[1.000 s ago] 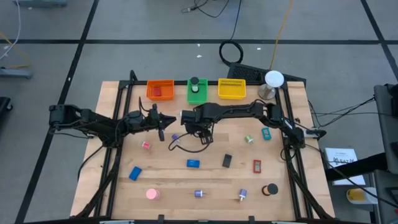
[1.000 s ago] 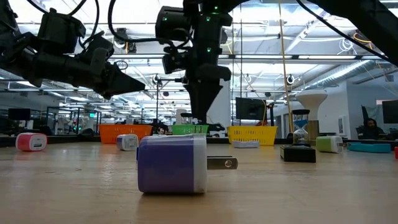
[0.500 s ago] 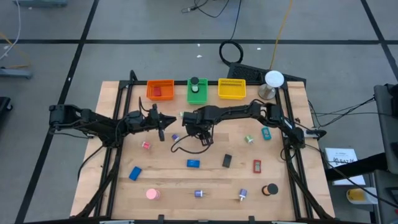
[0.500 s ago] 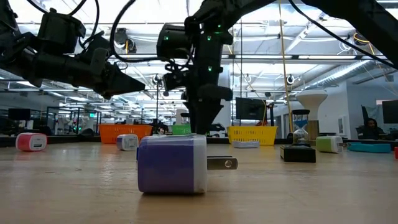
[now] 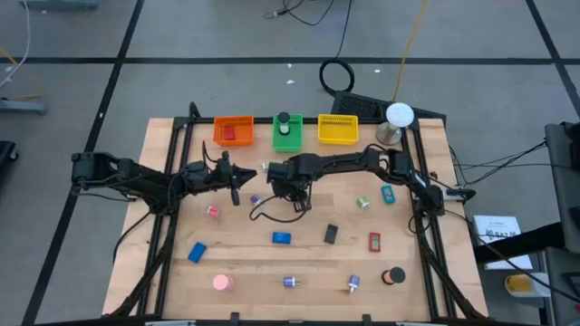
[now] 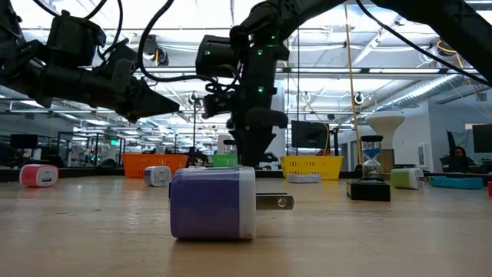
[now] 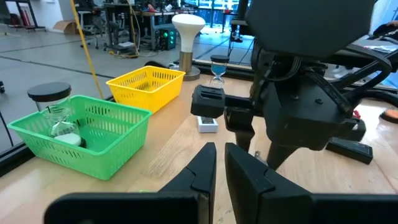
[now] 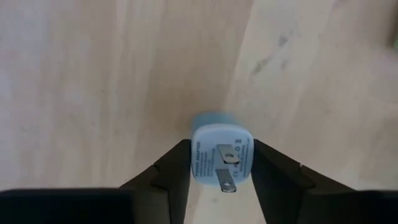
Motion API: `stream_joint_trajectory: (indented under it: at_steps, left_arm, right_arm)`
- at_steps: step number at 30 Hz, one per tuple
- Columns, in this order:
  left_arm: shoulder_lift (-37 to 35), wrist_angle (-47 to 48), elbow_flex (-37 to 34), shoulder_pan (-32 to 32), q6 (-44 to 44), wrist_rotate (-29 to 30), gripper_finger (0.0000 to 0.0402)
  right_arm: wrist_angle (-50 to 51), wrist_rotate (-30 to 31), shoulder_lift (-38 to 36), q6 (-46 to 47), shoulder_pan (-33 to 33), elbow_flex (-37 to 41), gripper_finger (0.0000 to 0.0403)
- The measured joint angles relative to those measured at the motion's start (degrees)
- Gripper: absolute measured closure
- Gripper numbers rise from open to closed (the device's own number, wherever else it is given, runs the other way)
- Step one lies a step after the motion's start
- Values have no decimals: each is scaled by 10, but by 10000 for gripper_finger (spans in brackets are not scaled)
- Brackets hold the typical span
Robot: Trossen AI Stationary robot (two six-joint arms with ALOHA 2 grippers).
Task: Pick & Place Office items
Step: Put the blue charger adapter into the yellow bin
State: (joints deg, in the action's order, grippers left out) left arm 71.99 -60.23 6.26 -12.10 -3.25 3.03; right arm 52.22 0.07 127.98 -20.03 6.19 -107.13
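- Wooden table (image 5: 245,258): scattered office items lie across it; three bins stand along the far edge, orange (image 5: 233,130), green (image 5: 287,131) and yellow (image 5: 338,129).
- Right gripper (image 5: 292,187): poised fingers-down near the table's middle, in front of the green bin. Its two dark fingers (image 8: 171,168) flank a light blue plug adapter (image 8: 222,155), one on each flat side, touching or nearly so; whether the pinch is firm cannot be told.
- Left gripper (image 7: 216,163): hovers just beside the right arm's wrist, fingers pressed together and empty, waiting.
- Plug adapter: lies on the wood, metal prongs facing the wrist camera, centred between the right fingers and directly beneath that gripper.
- Step in hand, as judged: grasping the adapter. Good practice is to close squarely on the flat sides, keep the body centred so it does not twist, confirm the grip is firm, then lift straight up before travelling to a bin.
- Risk, as judged: the smooth casing may slip.
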Motion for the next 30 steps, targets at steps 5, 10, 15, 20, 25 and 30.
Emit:
stream_joint_trajectory:
  at_steps: [5,10,15,20,25,30]
  left_arm:
    - [0,0,0,0,0,0,364]
    - [0,0,0,0,0,0,364]
    - [0,0,0,0,0,0,364]
    - [0,0,0,0,0,0,364]
    - [0,0,0,0,0,0,364]
    - [0,0,0,0,0,0,364]
  right_arm:
    - [35,-3,-19,30,13,-13,272]
    - [79,9,-94,74,84,-21,273]
    - [135,87,-120,103,200,-19,274]
    - [136,76,-114,118,314,18,275]
    - [109,71,-119,119,364,59,275]
    - [77,56,-114,131,381,112,275]
